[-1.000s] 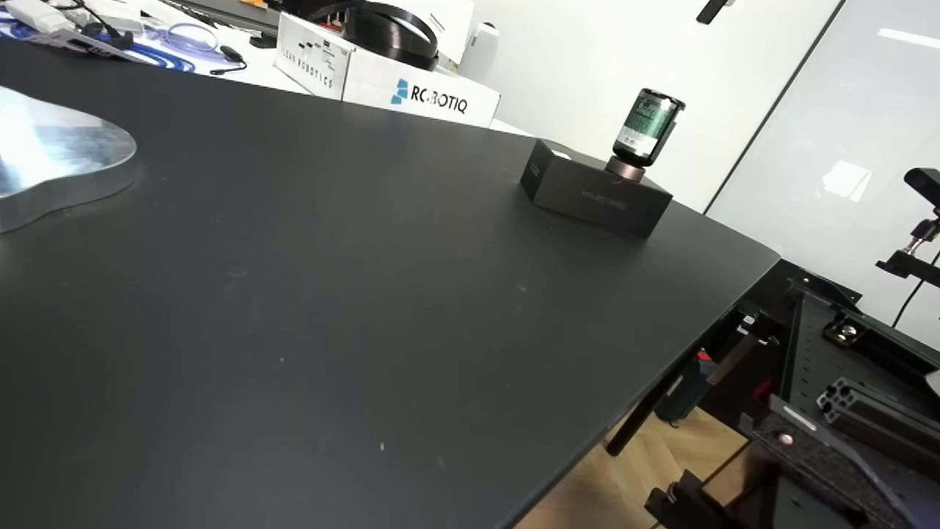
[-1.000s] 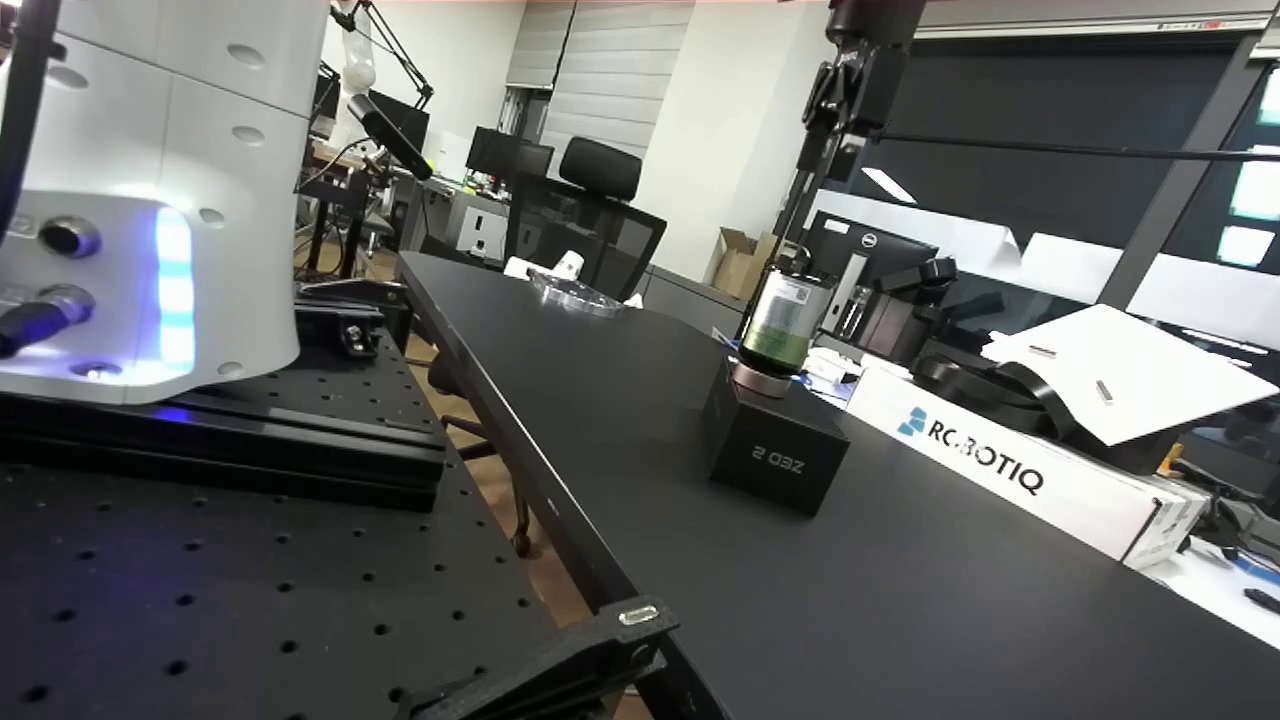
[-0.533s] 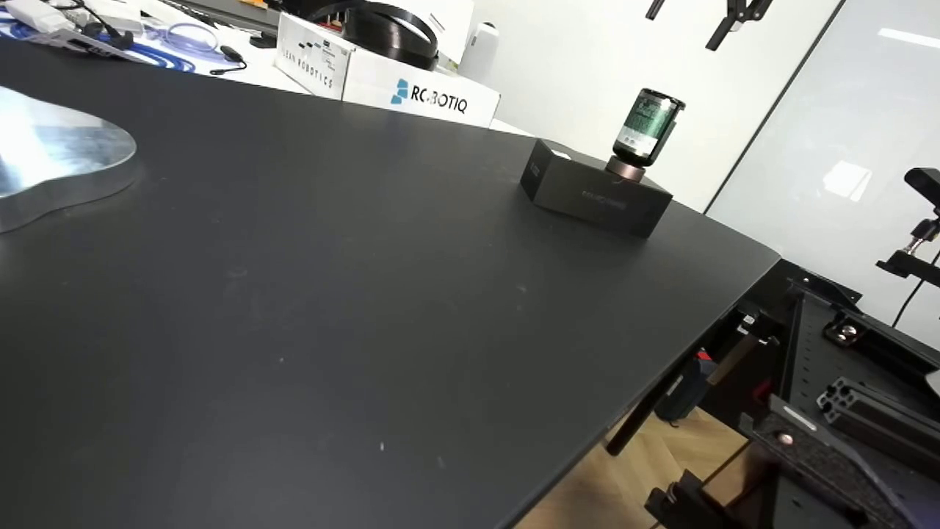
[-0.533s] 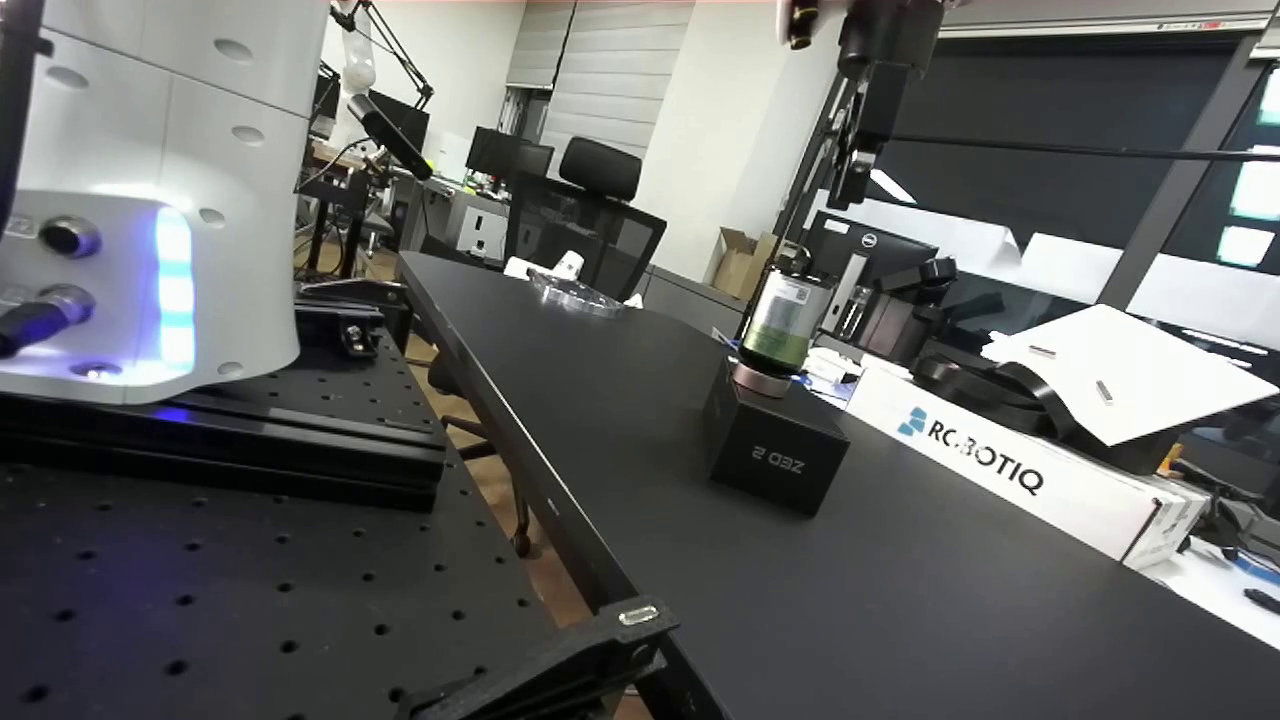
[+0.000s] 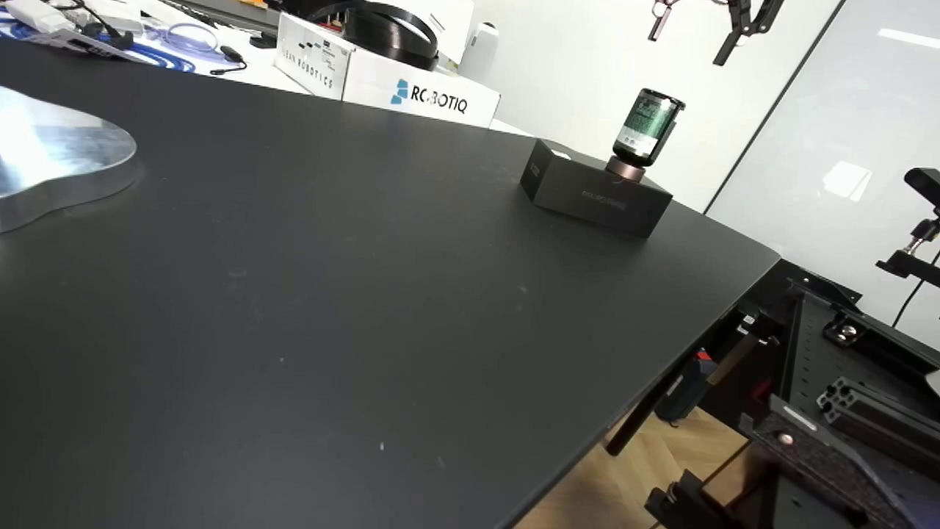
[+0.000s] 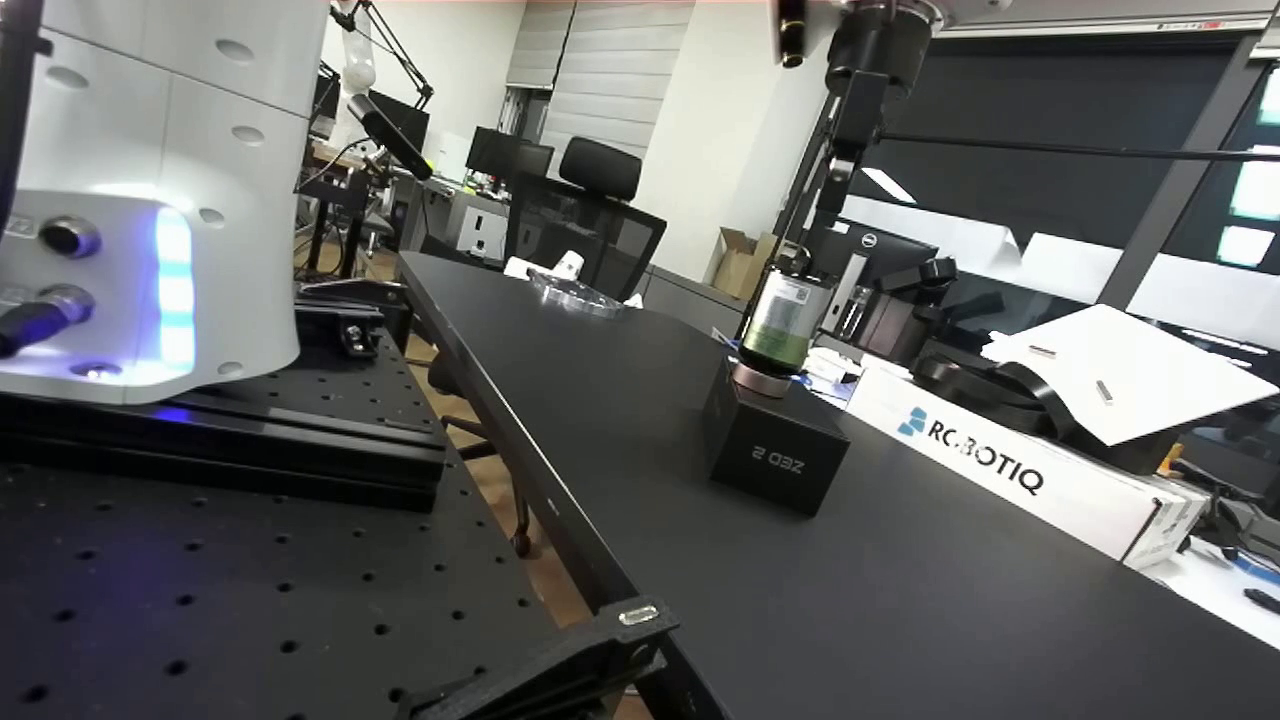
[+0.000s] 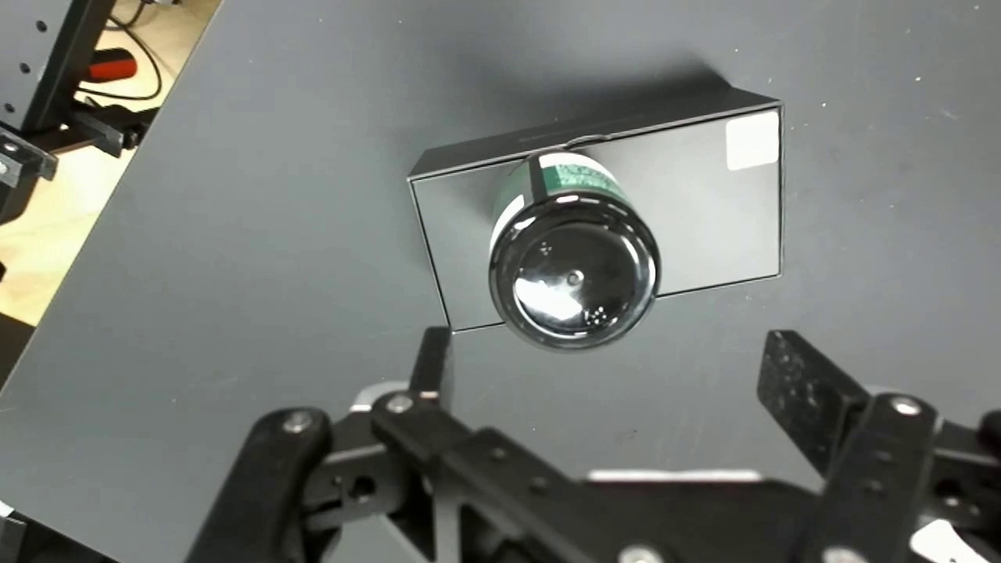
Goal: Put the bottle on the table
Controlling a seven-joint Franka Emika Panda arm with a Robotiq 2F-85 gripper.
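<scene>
The bottle [image 5: 645, 128] has a dark green body with pale label marks and a reddish band at its base. It stands on the flat black box [image 5: 596, 192], not on the tabletop itself; the bottle also shows in an exterior view [image 6: 782, 325]. In the wrist view the glossy dark round top of the bottle [image 7: 575, 274] faces the camera. My gripper [image 7: 610, 344] is open and empty, its fingers wide apart. It hangs above the bottle and touches nothing; its fingertips show at the top of an exterior view [image 5: 687, 50]. The table [image 5: 330, 308] is matte black.
The white Robotiq box [image 5: 418, 92] stands along the table's far side. A clear, shiny slab [image 5: 66, 154] lies on the table away from the bottle. The table's straight edge [image 6: 530, 440] runs beside the robot's perforated base plate [image 6: 250, 590].
My gripper has come lower, and both fingertips now show at the top of an exterior view. Its wrist has turned. The bottle and black box have not moved.
</scene>
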